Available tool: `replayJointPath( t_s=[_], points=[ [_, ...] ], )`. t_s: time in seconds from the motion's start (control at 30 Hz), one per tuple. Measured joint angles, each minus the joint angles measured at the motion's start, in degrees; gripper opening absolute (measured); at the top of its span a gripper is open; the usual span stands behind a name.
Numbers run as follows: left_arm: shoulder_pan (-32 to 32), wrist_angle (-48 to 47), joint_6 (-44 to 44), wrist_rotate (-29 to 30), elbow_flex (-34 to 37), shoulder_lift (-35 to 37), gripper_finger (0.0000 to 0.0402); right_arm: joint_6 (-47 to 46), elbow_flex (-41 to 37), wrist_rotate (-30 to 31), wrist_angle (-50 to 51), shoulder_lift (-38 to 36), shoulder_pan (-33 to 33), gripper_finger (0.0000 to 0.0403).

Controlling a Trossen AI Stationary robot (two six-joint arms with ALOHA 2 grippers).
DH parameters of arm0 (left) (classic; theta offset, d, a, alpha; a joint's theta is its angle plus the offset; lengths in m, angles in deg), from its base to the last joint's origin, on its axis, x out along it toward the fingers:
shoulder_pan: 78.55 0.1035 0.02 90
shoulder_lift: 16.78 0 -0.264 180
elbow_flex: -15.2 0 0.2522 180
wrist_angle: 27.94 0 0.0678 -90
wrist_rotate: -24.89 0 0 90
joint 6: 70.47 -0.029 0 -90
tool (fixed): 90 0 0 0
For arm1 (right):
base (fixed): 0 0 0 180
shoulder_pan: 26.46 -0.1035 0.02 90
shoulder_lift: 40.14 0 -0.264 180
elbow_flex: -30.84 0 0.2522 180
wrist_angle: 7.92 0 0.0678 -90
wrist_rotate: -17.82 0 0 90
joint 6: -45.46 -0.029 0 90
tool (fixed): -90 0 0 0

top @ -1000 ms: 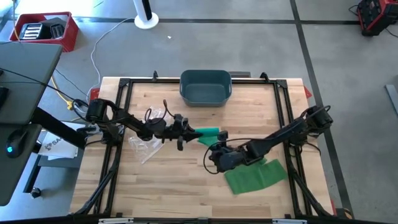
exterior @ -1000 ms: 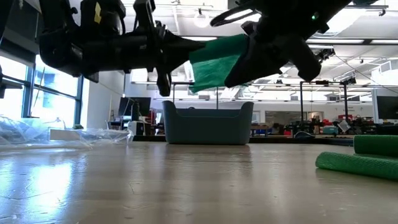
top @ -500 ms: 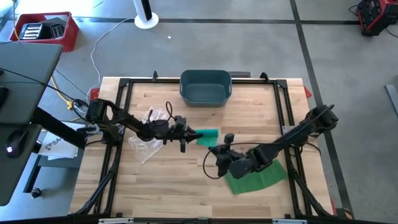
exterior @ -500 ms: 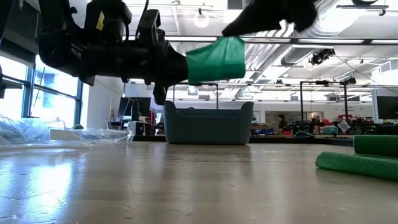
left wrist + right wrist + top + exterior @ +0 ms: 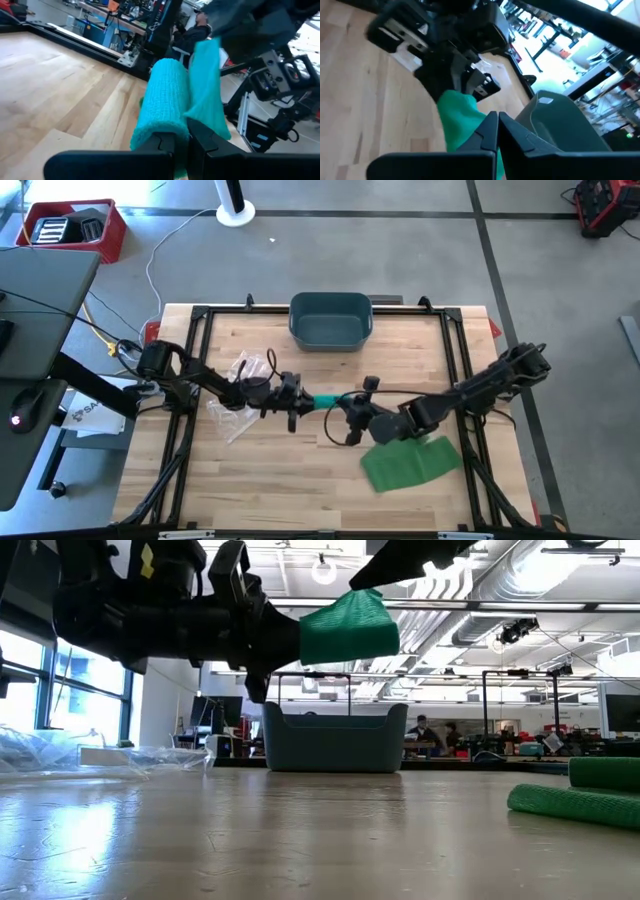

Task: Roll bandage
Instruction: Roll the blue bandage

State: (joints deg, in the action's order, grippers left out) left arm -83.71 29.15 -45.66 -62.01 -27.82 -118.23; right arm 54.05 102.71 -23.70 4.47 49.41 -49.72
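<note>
A green bandage is partly wound into a roll (image 5: 161, 102) that is held above the table's middle (image 5: 326, 400); it also shows in the low view (image 5: 348, 626). A separate green cloth lies folded on the table at the near right. My left gripper (image 5: 297, 399) is shut on the roll from the table's left. My right gripper (image 5: 350, 410) is right beside the roll, on its right, and is shut on the bandage strip (image 5: 206, 95) that leaves the roll. My left gripper pinches the roll's left end (image 5: 157, 131) between its two fingers, coming level from the table's left and lying along the roll. The roll is lifted clear of the table, about level. My right gripper pinches the green bandage (image 5: 468, 129) close to the roll, coming from the table's right. One layer or several, I cannot tell. The held part is clear of the table.
A blue-grey bin (image 5: 331, 320) stands at the far middle. A crumpled clear plastic bag (image 5: 240, 392) lies under my left arm. The separate folded green cloth shows in the low view at the right (image 5: 575, 802). Bare wood lies at the near left.
My right gripper has drawn back toward the near edge, away from the roll, and then come back toward the far edge, close beside the roll. My left gripper has stayed in place with the roll, which stays lifted.
</note>
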Motion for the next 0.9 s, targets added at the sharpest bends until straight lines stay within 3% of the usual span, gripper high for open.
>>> replayJointPath(
  t_s=[0.63,0.9],
  points=[
    [-0.86,2.04,4.97,-1.16,0.01,0.04,0.0007,-8.81,0.02,2.50,5.72,-0.10,0.91,0.0000],
    [-0.91,1.88,6.82,-1.36,0.02,0.04,0.0007,-11.27,0.02,-6.82,5.86,-0.17,2.08,0.0000]
  ],
)
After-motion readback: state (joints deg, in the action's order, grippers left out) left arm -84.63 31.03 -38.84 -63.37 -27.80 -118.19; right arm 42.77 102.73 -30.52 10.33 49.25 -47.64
